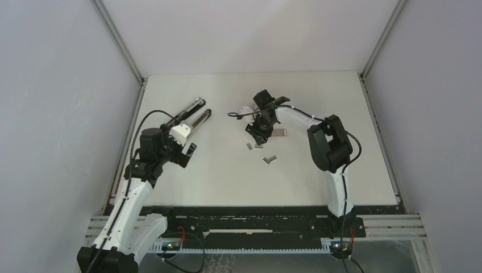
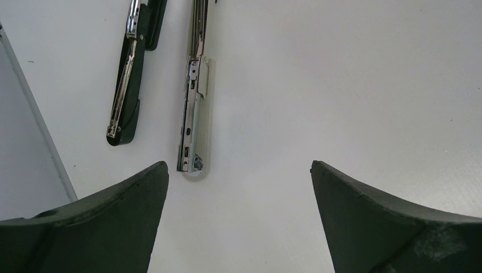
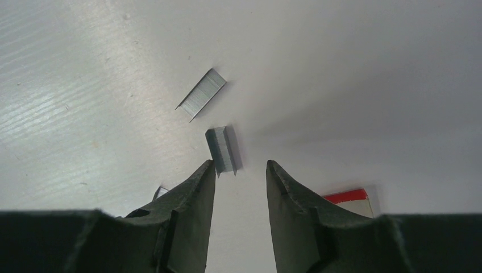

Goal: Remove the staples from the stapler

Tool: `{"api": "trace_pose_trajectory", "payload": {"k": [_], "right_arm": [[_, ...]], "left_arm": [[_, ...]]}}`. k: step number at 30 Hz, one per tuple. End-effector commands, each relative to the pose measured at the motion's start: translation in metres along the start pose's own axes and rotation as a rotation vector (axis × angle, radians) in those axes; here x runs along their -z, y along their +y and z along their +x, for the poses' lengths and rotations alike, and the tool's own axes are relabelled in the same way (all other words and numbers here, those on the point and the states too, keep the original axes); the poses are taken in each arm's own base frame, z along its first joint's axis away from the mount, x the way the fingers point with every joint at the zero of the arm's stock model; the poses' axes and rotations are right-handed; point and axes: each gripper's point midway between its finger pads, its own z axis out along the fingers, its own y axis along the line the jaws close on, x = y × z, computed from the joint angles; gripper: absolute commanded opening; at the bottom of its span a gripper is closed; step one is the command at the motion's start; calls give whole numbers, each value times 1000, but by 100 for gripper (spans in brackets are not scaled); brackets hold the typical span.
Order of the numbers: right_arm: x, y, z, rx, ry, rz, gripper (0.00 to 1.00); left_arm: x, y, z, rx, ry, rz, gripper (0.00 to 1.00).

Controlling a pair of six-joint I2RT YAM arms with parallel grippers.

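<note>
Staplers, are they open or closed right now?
Open. Two long staplers lie side by side, the silver one separate from the black one.

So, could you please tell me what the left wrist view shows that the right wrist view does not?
Only the left wrist view: two staplers, opened out, lying side by side on the table, ahead of the wide-open left claw. Only the right wrist view: two loose strips of staples on the table, a corner of a red-and-white box, and the right claw, its fingers closer together with nothing between them. Both: the white table and an empty claw.
</note>
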Motion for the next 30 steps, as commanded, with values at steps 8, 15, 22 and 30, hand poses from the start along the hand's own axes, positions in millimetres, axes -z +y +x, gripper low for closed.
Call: {"api": "trace_pose_trajectory", "payload": {"k": [8, 15, 22, 30], "right_arm": [[-1, -10, -16, -1, -17, 46, 35], [-6, -6, -13, 2, -5, 22, 35], [-10, -6, -11, 3, 11, 24, 34], [-14, -5, -9, 9, 26, 25, 31]], "left_arm": [[-3, 1, 2, -14, -14, -3, 100], [-3, 0, 2, -14, -12, -3, 100], [-3, 1, 2, -15, -14, -4, 100], [-2, 0, 2, -17, -16, -5, 100]]}}
